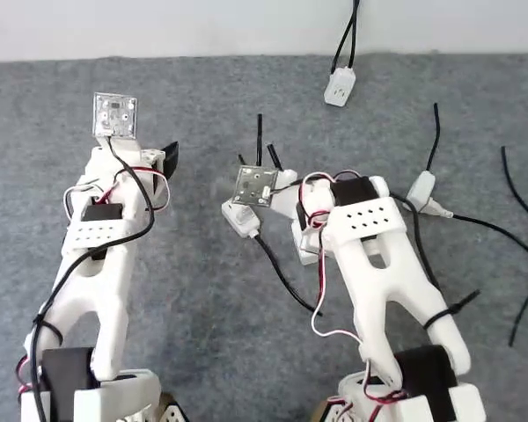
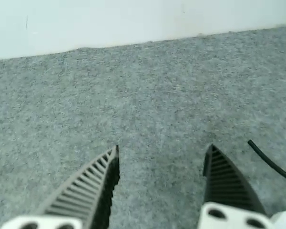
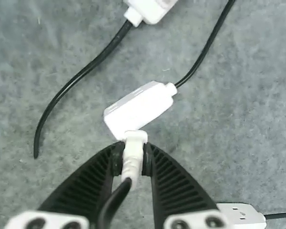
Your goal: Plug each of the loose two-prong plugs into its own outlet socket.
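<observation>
Table, high view: the table [image 1: 202, 352] is gray and fuzzy, and a white wall runs along its far edge.
Left arm, high view: the left arm [image 1: 101, 255] is over the left side of the table.
Right arm, high view: the right arm [image 1: 378, 255] is near the middle, bent over a white outlet socket [image 1: 239, 217] that has a black cord.
Other bits, high view: a white cord end [image 1: 340, 88] lies by the far edge. A second white cord end [image 1: 422, 189] lies just beside the right arm. Loose black cords [image 1: 519, 202] lie near the right edge.
Left gripper, left wrist view: the left gripper [image 2: 163, 150] is partly open with nothing in it, over bare table. A thin black cord [image 2: 271, 162] lies beside one finger.
Right gripper, right wrist view: the right gripper [image 3: 132, 148] squeezes a small white two-prong plug [image 3: 132, 160].
Plug, right wrist view: its front end touches the outlet socket [image 3: 140, 107]. The prongs are hidden, so I cannot tell if they are inside.
Nearby, right wrist view: a slotted white socket [image 3: 240, 214] lies close to the gripper.
</observation>
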You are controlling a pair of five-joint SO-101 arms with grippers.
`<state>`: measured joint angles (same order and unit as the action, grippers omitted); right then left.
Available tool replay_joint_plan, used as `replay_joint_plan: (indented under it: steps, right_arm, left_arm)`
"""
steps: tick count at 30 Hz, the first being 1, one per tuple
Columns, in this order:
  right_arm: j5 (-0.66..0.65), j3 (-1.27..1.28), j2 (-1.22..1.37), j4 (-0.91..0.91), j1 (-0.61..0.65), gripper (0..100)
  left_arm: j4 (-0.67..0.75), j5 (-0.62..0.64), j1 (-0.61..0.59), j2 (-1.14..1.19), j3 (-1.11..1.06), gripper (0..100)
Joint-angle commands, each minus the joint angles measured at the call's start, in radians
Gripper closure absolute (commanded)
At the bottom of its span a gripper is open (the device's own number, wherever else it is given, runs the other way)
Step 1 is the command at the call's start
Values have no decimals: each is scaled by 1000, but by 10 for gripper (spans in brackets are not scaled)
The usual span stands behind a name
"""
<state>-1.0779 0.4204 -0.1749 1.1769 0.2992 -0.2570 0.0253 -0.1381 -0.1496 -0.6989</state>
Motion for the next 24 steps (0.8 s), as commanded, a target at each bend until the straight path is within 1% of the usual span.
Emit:
replay_joint_plan:
  steps: [1, 4, 6, 13, 16, 24]
  right_arm:
    - [18, 18, -8, -27, 33, 991]
    - [57, 55, -10, -71, 70, 991]
    - [72, 83, -13, -117, 70, 991]
    - [72, 184, -5, -220, 73, 991]
    - [72, 213, -4, -265, 56, 991]
    - [54, 216, -13, -272, -51, 991]
  left_arm:
    - [29, 12, -3, -3, 54, 731]
    - [29, 12, -3, 0, 54, 731]
    - [29, 12, -5, 0, 54, 731]
    - [29, 12, -5, 2, 54, 731]
    - [29, 11, -5, 2, 54, 731]
    - [29, 9, -2, 2, 54, 731]
